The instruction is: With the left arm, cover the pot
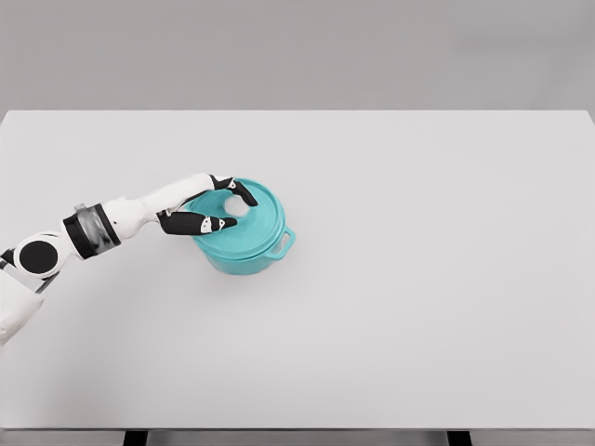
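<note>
Item: pot (244, 253), teal, with side handle (284, 242). Location: left half of the bench (418, 279), well apart from every edge, nearer the left edge than the right.

Item: lid (244, 223), teal, with a pale knob (238, 210) at its middle. It is seen seated on the pot rim, seemingly level; whether it is fully settled cannot be told.

Item: left hand (206, 206). It is reached in from the left edge of the bench and laid over the lid. The dark fingers (244, 192) are curved around the knob, with the thumb at the near side; the knob appears to be pinched between them, though contact cannot be confirmed.

Progress: covering is judged essentially done, since the lid lies on the pot. Left to do, by estimate: the knob to be released and the hand drawn clear without the lid being dragged.

Surroundings: nothing else is seen on the bench; no obstruction is noted. The right arm is not shown.
</note>
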Controlling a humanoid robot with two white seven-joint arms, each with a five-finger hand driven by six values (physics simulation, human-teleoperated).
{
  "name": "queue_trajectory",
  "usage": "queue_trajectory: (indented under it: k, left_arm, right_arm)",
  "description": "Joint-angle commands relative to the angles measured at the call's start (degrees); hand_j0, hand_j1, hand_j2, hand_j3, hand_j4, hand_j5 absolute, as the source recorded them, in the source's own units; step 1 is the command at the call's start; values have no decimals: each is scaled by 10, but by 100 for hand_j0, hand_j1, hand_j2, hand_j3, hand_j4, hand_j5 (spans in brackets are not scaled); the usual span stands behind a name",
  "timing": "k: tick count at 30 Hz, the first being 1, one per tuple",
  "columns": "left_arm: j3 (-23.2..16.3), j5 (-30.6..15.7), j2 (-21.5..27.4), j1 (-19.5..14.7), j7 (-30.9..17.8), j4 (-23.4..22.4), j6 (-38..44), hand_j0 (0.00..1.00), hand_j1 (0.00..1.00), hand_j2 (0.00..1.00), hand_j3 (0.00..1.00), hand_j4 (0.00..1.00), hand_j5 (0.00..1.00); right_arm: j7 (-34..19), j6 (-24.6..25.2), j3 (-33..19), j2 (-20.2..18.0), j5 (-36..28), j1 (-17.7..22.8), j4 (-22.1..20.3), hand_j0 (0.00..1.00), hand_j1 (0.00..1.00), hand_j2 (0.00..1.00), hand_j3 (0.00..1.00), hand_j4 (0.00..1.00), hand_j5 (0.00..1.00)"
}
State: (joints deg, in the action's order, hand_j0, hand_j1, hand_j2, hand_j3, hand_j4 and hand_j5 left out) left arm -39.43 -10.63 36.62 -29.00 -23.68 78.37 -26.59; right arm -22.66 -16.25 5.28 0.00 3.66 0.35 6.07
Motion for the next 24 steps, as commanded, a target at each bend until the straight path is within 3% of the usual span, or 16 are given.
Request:
queue_trajectory:
  k: [1, 3, 5, 7, 19, 24]
  left_arm:
    - [0, 0, 0, 0, -1, 0, 0, 62, 62, 62, 62, 62, 62]
    - [0, 1, 0, -1, -1, 0, 0, 66, 66, 66, 66, 66, 66]
    - [0, 1, 0, -1, -1, -1, 0, 83, 83, 83, 83, 83, 83]
    - [0, 3, 0, -2, -1, -1, 0, 92, 92, 92, 92, 92, 92]
    - [-1, -1, 5, 1, -1, 0, 4, 92, 92, 92, 92, 92, 92]
    - [0, -2, 7, 2, -2, 2, 4, 98, 98, 98, 98, 98, 98]
  right_arm:
    - [0, 0, 0, 0, 0, 0, 0, 100, 100, 100, 100, 100, 100]
    - [0, 0, 0, 0, 0, 0, 0, 100, 100, 100, 100, 100, 100]
    - [0, -1, 0, 0, 0, 0, 0, 100, 100, 100, 100, 100, 100]
    - [0, -1, 0, 0, 0, 0, 0, 100, 100, 100, 100, 100, 100]
    - [0, 0, 0, 0, 0, 0, 0, 100, 100, 100, 100, 100, 100]
    - [0, 0, 0, 0, 0, 0, 0, 100, 100, 100, 100, 100, 100]
